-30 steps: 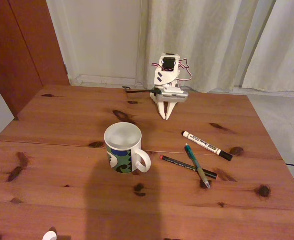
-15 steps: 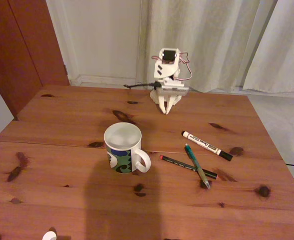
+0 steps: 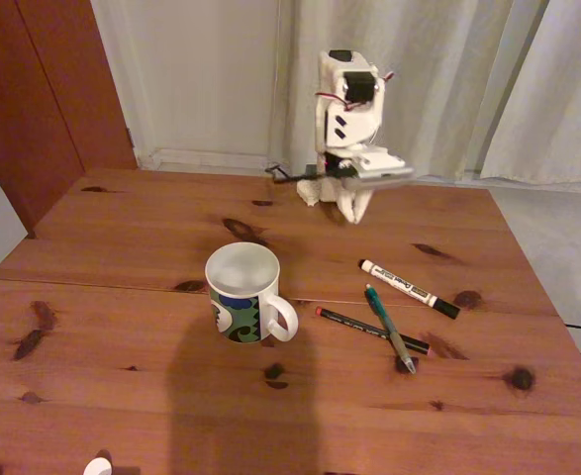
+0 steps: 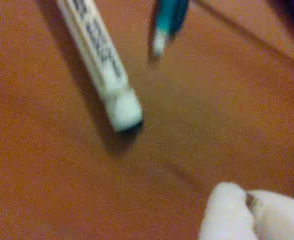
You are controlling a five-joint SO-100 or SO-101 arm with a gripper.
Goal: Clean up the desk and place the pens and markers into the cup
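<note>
From my remote station I note pale curtains hanging behind the far edge; a reddish-brown wooden door at left; a small white object at the near edge, unidentifiable.

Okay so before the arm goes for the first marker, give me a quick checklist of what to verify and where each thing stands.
1. Mug upright, mouth open: ok.
2. Mug interior free of anything: ok, looks empty.
3. White marker lying alone, touching no other pen: ok.
4. Teal pen free to lift: not ok, it crosses the black pen.
5. Gripper open enough to take a marker: cannot tell, blurred.
6. Gripper empty: ok; the wrist view shows the marker's end lying on the desk.
</note>
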